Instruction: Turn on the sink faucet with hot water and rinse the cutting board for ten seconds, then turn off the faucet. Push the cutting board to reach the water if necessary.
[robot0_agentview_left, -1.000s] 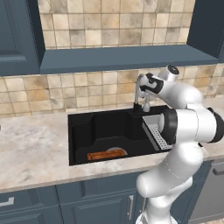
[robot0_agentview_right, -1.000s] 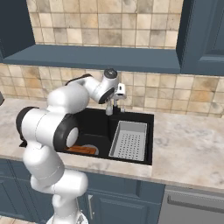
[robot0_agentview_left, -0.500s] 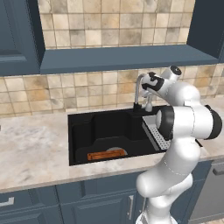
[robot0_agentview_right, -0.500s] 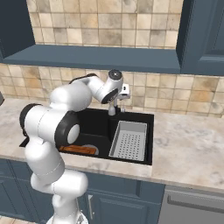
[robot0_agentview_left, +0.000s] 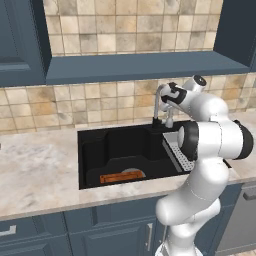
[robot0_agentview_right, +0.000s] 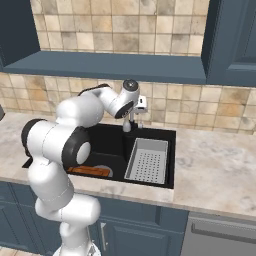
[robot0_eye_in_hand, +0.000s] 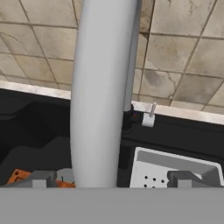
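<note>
Black sink (robot0_agentview_left: 95, 145) holds one cutting board (robot0_agentview_left: 121, 176)

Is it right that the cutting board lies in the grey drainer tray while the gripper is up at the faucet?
No. The cutting board lies on the sink floor, left of the drainer tray, per the right base view. The gripper is at the faucet.

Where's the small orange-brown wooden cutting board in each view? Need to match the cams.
Left base view: small flat orange-brown wooden cutting board on the black basin floor, front centre.
Right base view: front left of the basin, partly behind the arm.
Hand view: an orange corner at bottom left.
Shared landmark: the grey perforated drainer tray.
</note>
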